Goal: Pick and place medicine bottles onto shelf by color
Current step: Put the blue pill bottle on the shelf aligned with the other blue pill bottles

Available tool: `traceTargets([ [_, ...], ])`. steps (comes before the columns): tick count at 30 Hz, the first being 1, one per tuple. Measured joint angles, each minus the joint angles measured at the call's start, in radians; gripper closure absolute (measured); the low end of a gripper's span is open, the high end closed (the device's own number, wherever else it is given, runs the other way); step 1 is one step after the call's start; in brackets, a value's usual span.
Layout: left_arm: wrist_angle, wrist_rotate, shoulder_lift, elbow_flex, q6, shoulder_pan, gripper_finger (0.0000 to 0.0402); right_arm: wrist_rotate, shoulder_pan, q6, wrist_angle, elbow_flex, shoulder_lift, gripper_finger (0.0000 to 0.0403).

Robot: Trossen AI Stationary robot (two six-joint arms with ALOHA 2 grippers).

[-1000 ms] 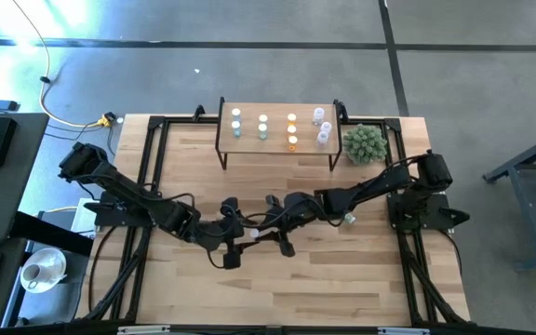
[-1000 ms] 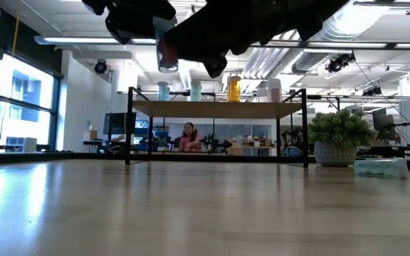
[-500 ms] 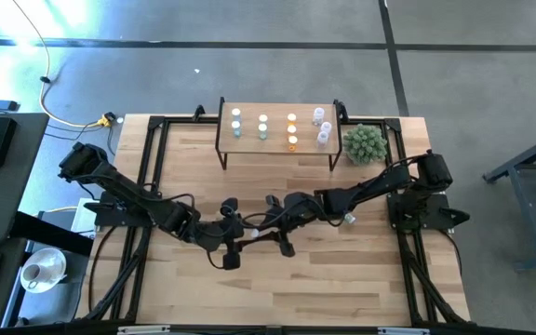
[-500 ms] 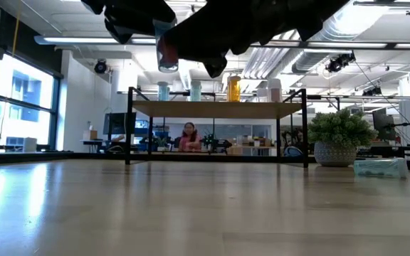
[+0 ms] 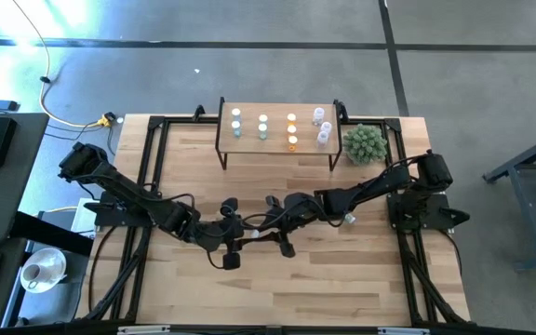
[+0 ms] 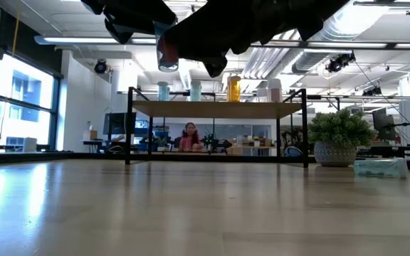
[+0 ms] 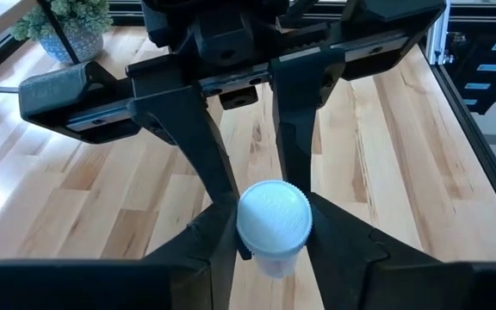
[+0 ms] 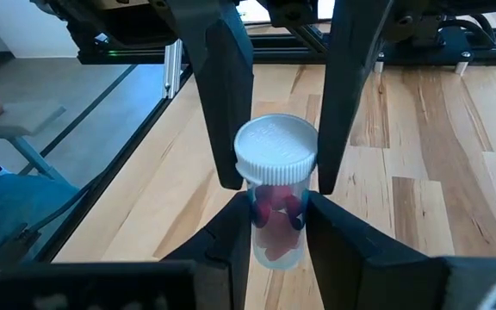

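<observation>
I see even bright overhead light — window glare at low view's left, arms silhouetted black, tabletop sheen — wrist views sharp.

No text, label, brand, number or sign can be read on anything in these views.

A clear medicine bottle with a white ribbed cap and reddish contents hangs upright above the worktop, pinched between both pincers' fingers. The shelf, a light-wood board on thin black legs, stands at the far edge and carries the other medicine bottles upright in columns: blue ones, green ones, orange ones and clear ones. One more bottle lies on the worktop near the shelf's right end.
</observation>
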Motion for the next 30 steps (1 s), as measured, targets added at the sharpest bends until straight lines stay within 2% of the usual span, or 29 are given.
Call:
traceTargets([
  [5,0.0,-0.001,0.0,0.0,0.0,0.0,0.0288,0.022,0.006,0.0,0.0,0.0,0.0,0.0307],
  [10,-0.014,-0.002,0.0,0.001,0.0,0.0,0.0289,0.068,0.016,0.0,-0.002,0.0,0.0,0.0268],
  [16,-0.05,-0.005,-0.009,0.001,0.0,0.002,0.0289,0.066,0.007,0.03,-0.08,0.0,-0.031,0.023],
  [24,-0.081,-0.014,-0.069,0.002,0.033,0.028,0.0289,0.061,0.0,0.053,-0.251,0.001,-0.123,0.0224],
  [30,-0.173,-0.018,-0.177,0.001,0.035,0.126,0.0289,0.062,0.024,0.054,-0.362,0.001,-0.206,0.0224],
])
